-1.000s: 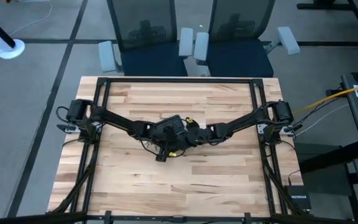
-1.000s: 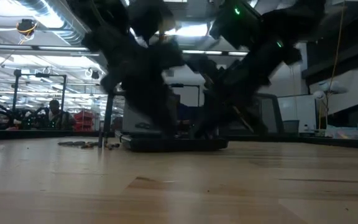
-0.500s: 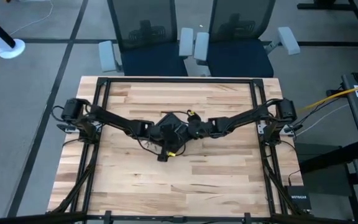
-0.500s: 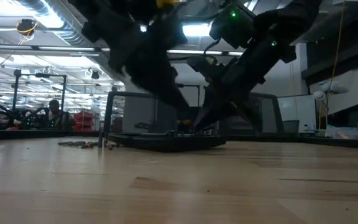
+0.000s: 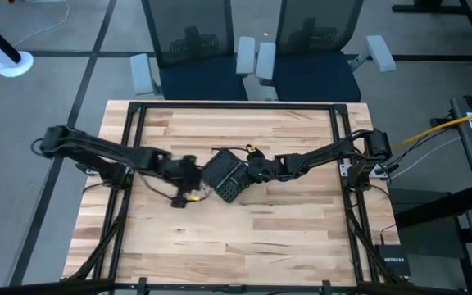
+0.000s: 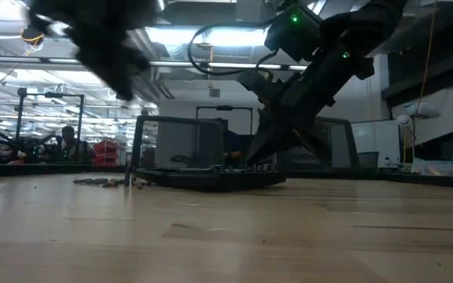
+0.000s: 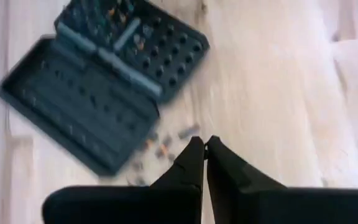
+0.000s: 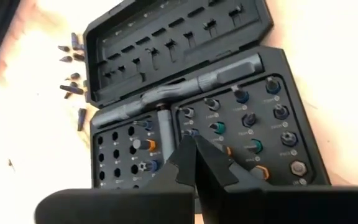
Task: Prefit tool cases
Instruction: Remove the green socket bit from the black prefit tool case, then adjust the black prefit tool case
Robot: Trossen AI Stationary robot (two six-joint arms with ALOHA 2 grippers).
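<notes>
The black tool case (image 5: 224, 176) lies open at the table's middle, both halves spread on the wood. One half holds a driver handle and coloured bits (image 8: 241, 118); the other (image 7: 79, 112) shows bare slots. Loose metal bits (image 7: 166, 146) lie on the wood at the case's left. My right gripper (image 8: 194, 146) is shut, slanting down over the bit half (image 6: 252, 157). My left gripper (image 7: 204, 146) is shut, raised over the wood left of the case (image 5: 201, 187), holding nothing. My right gripper's shut fingertips (image 8: 188, 152) stand over the bit half of the case, near its middle, slanting down from the table's right. The fingers themselves hide the spot, so I cannot tell whether they touch the case. My left gripper touches nothing.
A black box marked NETGEAR (image 5: 393, 264) sits off the table's near right corner. Two office chairs (image 5: 252, 49) stand behind the far edge. Black frame rails (image 5: 129, 147) run along both table sides. Bare wood (image 5: 236, 238) stretches toward the near edge.
My left gripper has pulled away from the case, up and toward the table's left edge, staying shut, most of it in the last half second. The open case, earlier covered by that arm, now shows. My right gripper rose slightly, then kept still.
</notes>
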